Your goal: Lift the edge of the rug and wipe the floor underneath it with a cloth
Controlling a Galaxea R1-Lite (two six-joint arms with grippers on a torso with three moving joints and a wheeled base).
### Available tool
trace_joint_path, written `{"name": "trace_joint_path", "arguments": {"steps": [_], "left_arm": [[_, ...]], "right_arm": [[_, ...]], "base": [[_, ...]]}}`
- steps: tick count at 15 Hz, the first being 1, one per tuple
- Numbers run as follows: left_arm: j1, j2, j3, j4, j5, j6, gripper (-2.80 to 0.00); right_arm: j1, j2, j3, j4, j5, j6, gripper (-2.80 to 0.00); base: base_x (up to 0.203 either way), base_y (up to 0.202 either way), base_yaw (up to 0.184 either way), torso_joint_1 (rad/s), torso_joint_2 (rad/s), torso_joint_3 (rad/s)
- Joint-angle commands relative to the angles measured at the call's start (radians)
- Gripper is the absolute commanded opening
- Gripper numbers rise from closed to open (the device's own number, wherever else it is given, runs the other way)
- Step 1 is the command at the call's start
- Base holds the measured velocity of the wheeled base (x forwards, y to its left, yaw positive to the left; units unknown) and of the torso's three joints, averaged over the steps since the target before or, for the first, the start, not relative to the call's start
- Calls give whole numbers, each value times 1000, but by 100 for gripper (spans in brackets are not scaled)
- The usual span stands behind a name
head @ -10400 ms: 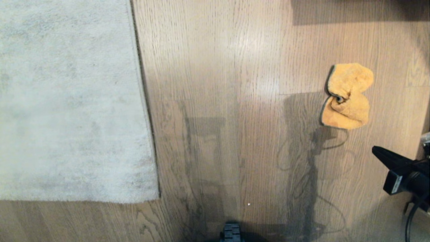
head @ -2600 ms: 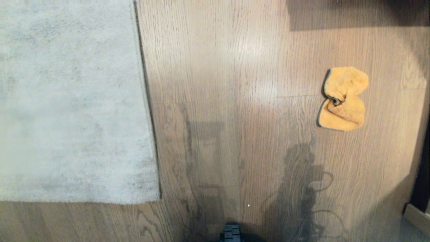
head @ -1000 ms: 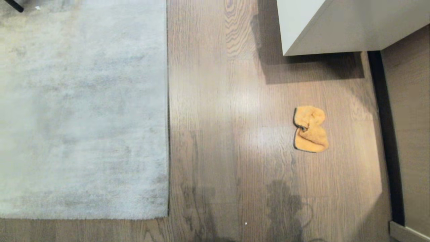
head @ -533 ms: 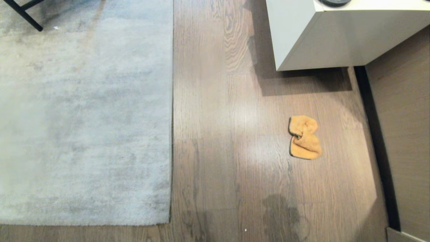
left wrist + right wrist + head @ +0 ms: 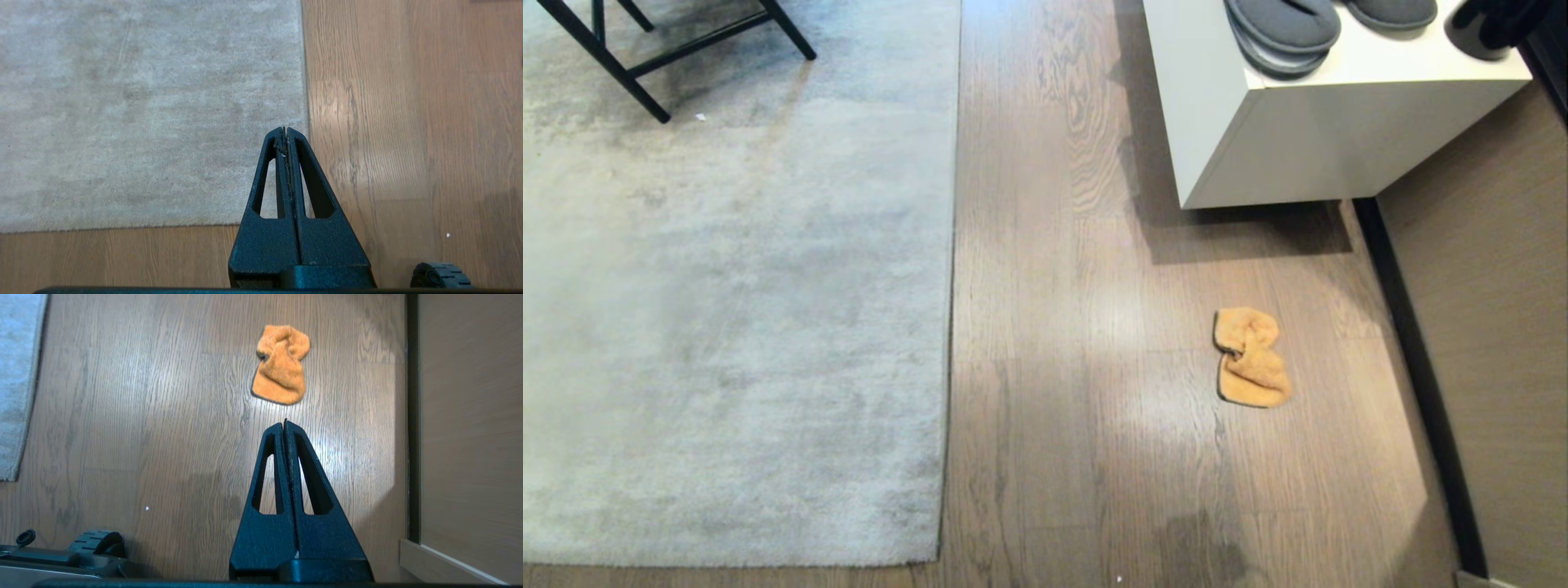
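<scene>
The pale grey rug (image 5: 727, 310) lies flat on the left, its straight rug edge (image 5: 952, 327) running up the view. Brown wood-grain floor (image 5: 1078, 367) stretches to its right. The orange-yellow cloth (image 5: 1250, 358) lies crumpled on the planks, right of centre. Neither gripper shows in the head view. My left gripper (image 5: 285, 130) is shut and empty, held high over the rug edge (image 5: 304, 81) near the rug's corner. My right gripper (image 5: 284, 422) is shut and empty, high above the floor (image 5: 163, 416), with the cloth (image 5: 281, 365) lying beyond its tips.
A white cabinet (image 5: 1290, 139) with dark grey slippers (image 5: 1282, 28) on top stands at the back right. A wall and dark skirting (image 5: 1421, 392) run along the right. Black chair legs (image 5: 645, 57) stand on the rug's far end. A base wheel (image 5: 98, 541) shows low down.
The whole head view has shifted: the camera has risen and tilted further out, so cloth and rug look smaller and the cabinet, slippers and chair legs have come into view. Neither rug nor cloth moved.
</scene>
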Motion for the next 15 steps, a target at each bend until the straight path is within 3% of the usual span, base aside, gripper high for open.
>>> {"name": "trace_joint_path", "arguments": {"steps": [1, 15], "left_arm": [[0, 0, 0, -2, 0, -1, -280], [0, 0, 0, -2, -1, -1, -280]], "right_arm": [[1, 1, 0, 0, 1, 0, -280], [1, 1, 0, 0, 1, 0, -280]], "base": [[0, 0, 0, 4, 2, 205], [0, 0, 0, 2, 4, 203]]}}
